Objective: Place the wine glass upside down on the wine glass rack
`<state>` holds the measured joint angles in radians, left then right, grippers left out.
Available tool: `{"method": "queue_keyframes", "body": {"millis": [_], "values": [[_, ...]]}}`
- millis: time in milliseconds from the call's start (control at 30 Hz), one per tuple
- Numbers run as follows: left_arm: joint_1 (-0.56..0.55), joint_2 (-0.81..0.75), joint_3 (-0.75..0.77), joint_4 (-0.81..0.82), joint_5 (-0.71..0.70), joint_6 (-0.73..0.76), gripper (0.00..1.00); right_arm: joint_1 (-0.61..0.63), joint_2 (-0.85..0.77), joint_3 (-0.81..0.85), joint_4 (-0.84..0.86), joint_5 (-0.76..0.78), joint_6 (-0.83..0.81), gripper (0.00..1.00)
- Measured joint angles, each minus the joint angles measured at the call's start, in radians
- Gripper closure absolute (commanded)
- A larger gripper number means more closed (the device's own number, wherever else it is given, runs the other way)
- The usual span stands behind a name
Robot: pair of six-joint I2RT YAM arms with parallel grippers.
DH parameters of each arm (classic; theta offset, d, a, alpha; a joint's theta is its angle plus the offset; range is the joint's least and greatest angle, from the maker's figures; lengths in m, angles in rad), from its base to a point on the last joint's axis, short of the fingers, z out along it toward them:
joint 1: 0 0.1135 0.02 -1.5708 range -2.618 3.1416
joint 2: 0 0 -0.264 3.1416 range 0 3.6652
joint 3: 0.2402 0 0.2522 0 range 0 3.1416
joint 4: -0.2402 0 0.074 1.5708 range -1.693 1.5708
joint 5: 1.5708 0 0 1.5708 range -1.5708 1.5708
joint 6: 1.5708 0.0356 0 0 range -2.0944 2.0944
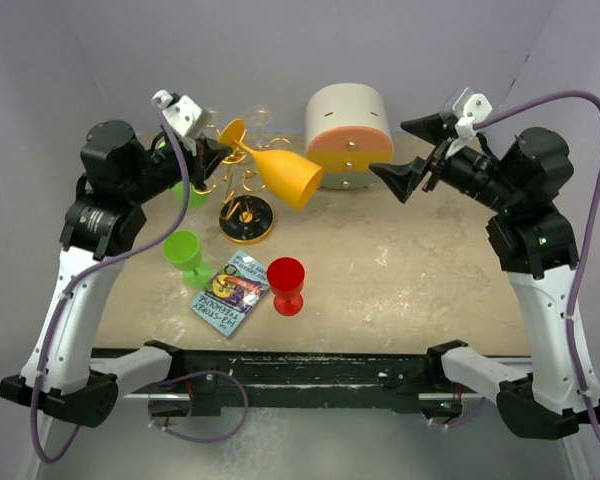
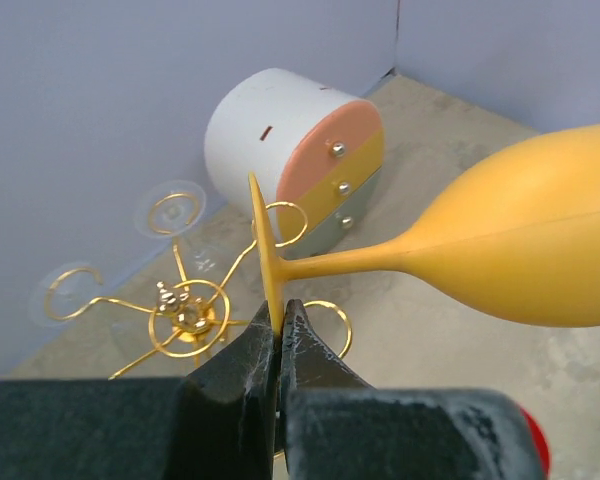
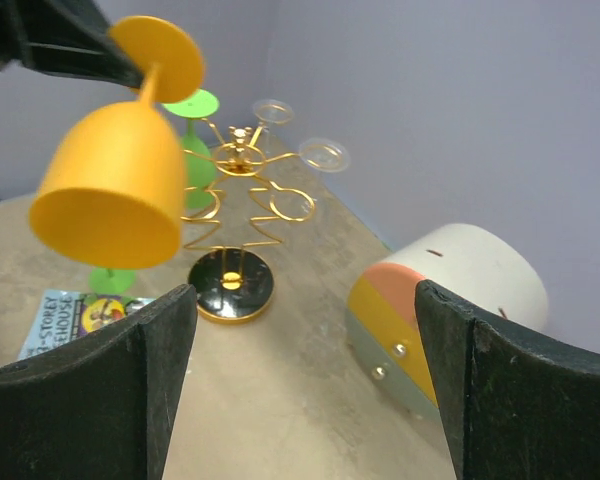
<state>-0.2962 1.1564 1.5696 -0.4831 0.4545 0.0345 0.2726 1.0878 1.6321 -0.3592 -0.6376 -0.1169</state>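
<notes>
**A:** What does the left side show?

**B:** The left gripper (image 2: 280, 320) is clamped on the rim of the orange wine glass's (image 1: 285, 178) foot. Both fingers pinch the thin disc edge-on.

**A:** So where is the glass?

**B:** It is in the air near the far edge, left of the middle. It is tilted, with the foot high and the bowl lower, and the mouth slants down toward the bench. It hangs at the top of the wine glass rack (image 1: 246, 222), to the right of the post, and is not seated in any loop.

**A:** And the rack?

**B:** It stands on its round black base toward the far left corner. A green glass (image 3: 195, 103) hangs upside down on it, and two clear feet (image 3: 325, 155) rest in loops on its far side.

**A:** What else is on the bench?

**B:** A second green glass (image 1: 185, 255) stands upright in front of the rack. Toward the near edge a book (image 1: 230, 293) lies flat, with a red glass (image 1: 286, 285) upright just beside it on the right. The white-and-orange drawer box (image 1: 350, 135) sits at the far edge near the middle.

**A:** And the right side?

**B:** The right gripper (image 1: 405, 152) hangs right of the box with its fingers spread wide, holding nothing.
</notes>
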Motion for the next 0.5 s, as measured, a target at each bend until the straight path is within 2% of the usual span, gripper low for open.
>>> {"method": "queue_keyframes", "body": {"millis": [267, 500], "values": [[-0.028, -0.1, 0.02, -0.24, -0.051, 0.44, 1.0, -0.058, -0.029, -0.103, -0.009, 0.096, -0.059, 0.08], [-0.028, -0.132, 0.019, -0.458, -0.222, 0.719, 1.0, -0.127, -0.034, -0.289, 0.008, 0.208, -0.101, 0.08]]}}
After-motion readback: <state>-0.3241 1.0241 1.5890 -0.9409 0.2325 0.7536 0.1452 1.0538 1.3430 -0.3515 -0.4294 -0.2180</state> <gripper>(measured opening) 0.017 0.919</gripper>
